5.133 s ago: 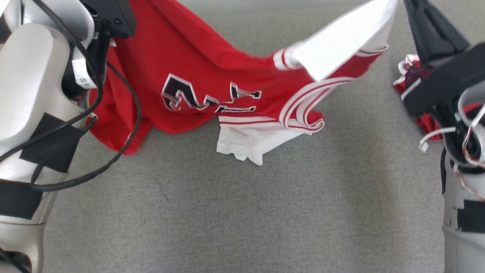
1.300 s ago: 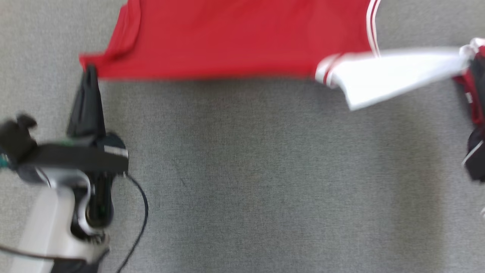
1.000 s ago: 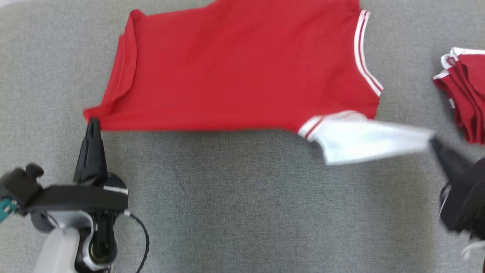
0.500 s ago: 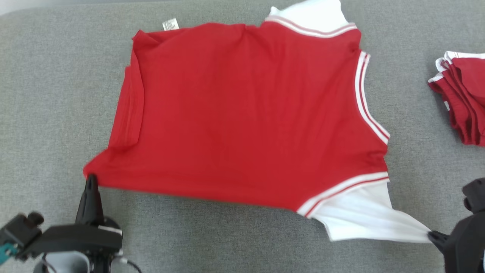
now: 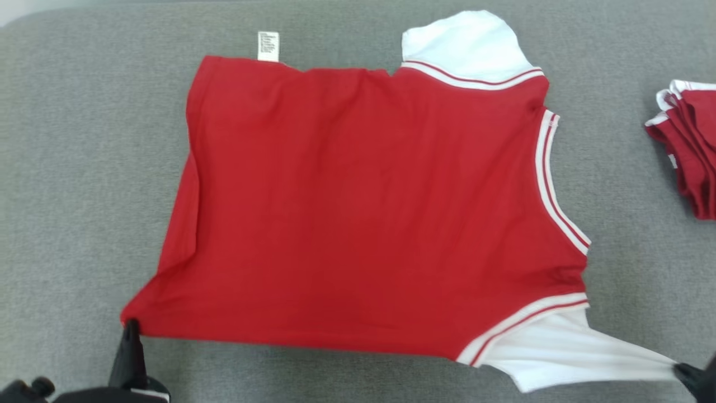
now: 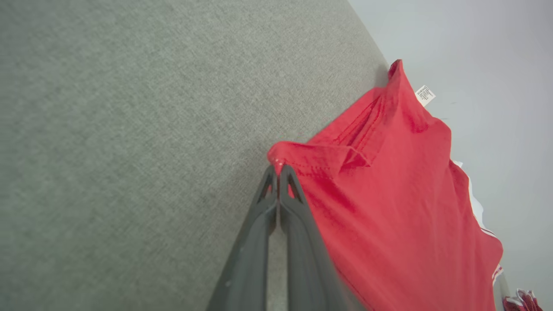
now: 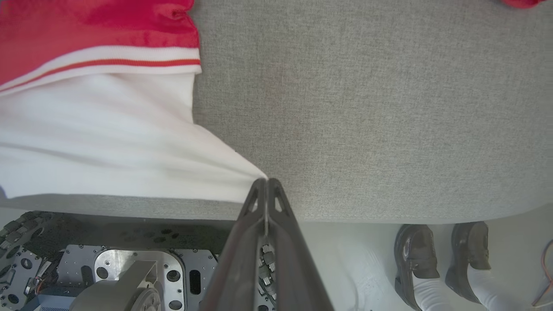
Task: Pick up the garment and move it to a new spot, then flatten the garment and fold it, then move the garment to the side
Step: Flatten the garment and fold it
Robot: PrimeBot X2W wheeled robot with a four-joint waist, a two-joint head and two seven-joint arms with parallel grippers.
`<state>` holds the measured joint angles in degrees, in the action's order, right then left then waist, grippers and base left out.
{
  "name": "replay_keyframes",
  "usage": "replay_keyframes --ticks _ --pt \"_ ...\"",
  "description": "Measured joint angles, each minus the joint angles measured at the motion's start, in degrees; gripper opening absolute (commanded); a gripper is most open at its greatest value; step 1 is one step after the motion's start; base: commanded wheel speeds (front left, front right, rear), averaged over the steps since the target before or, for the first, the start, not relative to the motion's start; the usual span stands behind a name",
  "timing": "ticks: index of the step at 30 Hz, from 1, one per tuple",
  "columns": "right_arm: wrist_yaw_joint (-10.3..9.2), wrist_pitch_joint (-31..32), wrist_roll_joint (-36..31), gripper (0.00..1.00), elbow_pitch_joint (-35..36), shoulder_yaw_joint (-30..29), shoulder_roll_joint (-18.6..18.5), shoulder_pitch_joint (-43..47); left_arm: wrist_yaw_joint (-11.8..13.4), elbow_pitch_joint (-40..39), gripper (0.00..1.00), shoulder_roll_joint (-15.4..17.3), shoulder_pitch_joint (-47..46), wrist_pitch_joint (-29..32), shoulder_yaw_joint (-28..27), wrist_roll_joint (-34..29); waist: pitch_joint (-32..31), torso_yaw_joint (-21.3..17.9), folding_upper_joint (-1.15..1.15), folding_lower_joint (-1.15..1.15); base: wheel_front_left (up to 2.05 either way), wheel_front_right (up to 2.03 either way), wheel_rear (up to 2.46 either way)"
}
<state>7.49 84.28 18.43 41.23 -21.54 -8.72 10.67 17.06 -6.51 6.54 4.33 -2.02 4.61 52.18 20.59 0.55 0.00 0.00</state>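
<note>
One red garment (image 5: 363,212) lies spread nearly flat across the middle of the grey counter (image 5: 72,168), plain side up, with its hem toward the counter's left edge and its neckline toward the right edge. It has two white sleeves. The far sleeve (image 5: 464,45) rests flat near the counter's far edge, and the near sleeve (image 5: 559,358) is drawn out to a taut point toward the near right corner. Three white-and-red striped bands show on it, one where each sleeve joins and one along the neckline. A single small white label (image 5: 268,46) sticks out past the garment's far left corner. Two hands are at work, both closed. The left hand (image 5: 132,324) pinches the garment's near left hem corner, where the cloth bunches into a small fold; the left wrist view shows its two dark fingers pressed together on that red corner (image 6: 278,170). The right hand (image 5: 679,369) grips the tip of the near sleeve, and in the right wrist view its fingertips meet on the white cloth just inside the counter's near edge (image 7: 266,181). One stack of folded red-and-white clothes (image 5: 688,151) sits at the counter's right edge, well apart from the garment; its layers cannot be counted. Below the near edge stand a person's two dark shoes (image 7: 414,255) beside the robot's base (image 7: 121,268).
</note>
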Motion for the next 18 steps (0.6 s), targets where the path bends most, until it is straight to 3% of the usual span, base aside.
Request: replay_keyframes --ticks 12,18 --pt "0.0 -0.63 0.08 0.0 4.53 -4.57 3.09 4.38 0.6 -3.8 0.0 -0.55 5.61 1.93 1.66 1.7 0.08 3.53 0.0 0.0 0.0 0.0 0.0" --pt "0.0 -3.45 4.91 0.0 7.12 -1.8 4.23 3.96 1.48 -6.08 0.0 3.07 4.63 3.8 4.22 -2.55 -0.57 5.31 0.0 0.0 0.0 0.0 0.0"
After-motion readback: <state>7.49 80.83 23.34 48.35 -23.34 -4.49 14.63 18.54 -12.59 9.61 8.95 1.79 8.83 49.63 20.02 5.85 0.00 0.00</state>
